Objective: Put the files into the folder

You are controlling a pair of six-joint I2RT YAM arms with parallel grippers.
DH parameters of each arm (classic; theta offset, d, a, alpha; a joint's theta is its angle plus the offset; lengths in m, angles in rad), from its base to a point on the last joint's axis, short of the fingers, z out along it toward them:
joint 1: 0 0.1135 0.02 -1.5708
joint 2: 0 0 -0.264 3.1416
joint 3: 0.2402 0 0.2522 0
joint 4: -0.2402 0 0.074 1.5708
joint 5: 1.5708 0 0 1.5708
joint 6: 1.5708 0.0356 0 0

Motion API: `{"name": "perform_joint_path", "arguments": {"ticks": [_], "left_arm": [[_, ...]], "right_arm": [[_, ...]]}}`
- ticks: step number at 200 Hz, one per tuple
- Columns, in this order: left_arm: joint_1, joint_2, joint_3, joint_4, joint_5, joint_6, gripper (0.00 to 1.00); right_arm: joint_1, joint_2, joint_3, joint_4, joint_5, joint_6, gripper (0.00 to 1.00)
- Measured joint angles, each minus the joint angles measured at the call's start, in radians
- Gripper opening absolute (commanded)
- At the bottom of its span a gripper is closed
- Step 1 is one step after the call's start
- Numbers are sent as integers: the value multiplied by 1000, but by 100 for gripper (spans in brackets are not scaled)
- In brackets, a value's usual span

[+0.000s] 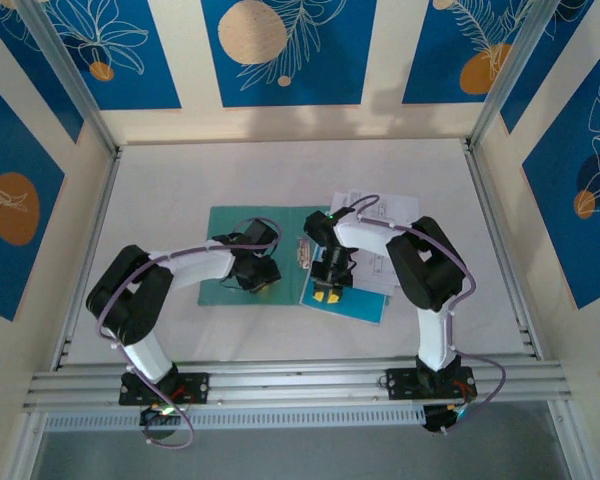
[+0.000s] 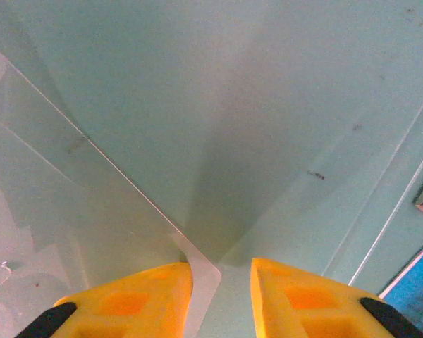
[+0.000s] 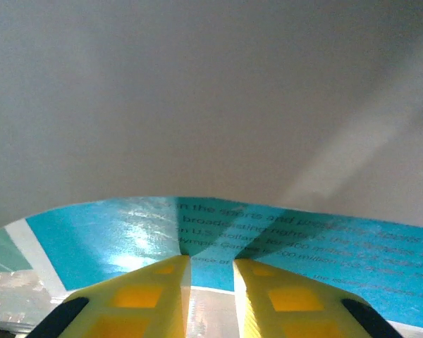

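Several thin files (image 3: 303, 239) curl; matt folder (image 1: 218, 225) lies flat.

White table (image 1: 280, 170) inside blue-patterned cream walls (image 1: 380, 60).

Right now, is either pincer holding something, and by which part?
The right pincer is part open over the blue sheet, holding nothing. The left pincer is part open over the folder, also holding nothing.
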State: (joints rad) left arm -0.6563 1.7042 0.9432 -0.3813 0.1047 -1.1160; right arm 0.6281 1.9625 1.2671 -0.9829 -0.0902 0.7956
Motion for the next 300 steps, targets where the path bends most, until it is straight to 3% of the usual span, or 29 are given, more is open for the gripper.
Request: {"name": "perform_joint_path", "arguments": {"ticks": [69, 107, 124, 146, 184, 216, 244, 300], "left_arm": [[13, 0, 13, -13, 17, 25, 32], [16, 0, 99, -82, -2, 47, 36], [2, 7, 182, -98, 5, 61, 37], [-23, 56, 315, -66, 42, 79, 38], [-95, 237, 514, 22, 136, 104, 40], [-129, 373, 608, 72, 192, 124, 42], [-139, 448, 647, 109, 223, 131, 43], [-150, 507, 705, 116, 235, 133, 42]], "right_arm": [[-25, -38, -25, -8, 15, -30, 28], [-46, -140, 10, -3, 34, -28, 28], [-117, -198, 9, 0, 33, -21, 28], [-285, -235, 9, 13, 35, -6, 26], [-582, -225, 8, 26, 51, 15, 25], [-757, -179, 9, 25, 61, 24, 24], [-817, -111, 16, 19, 64, 24, 24], [-819, -59, 47, 5, 64, 24, 22]]}}
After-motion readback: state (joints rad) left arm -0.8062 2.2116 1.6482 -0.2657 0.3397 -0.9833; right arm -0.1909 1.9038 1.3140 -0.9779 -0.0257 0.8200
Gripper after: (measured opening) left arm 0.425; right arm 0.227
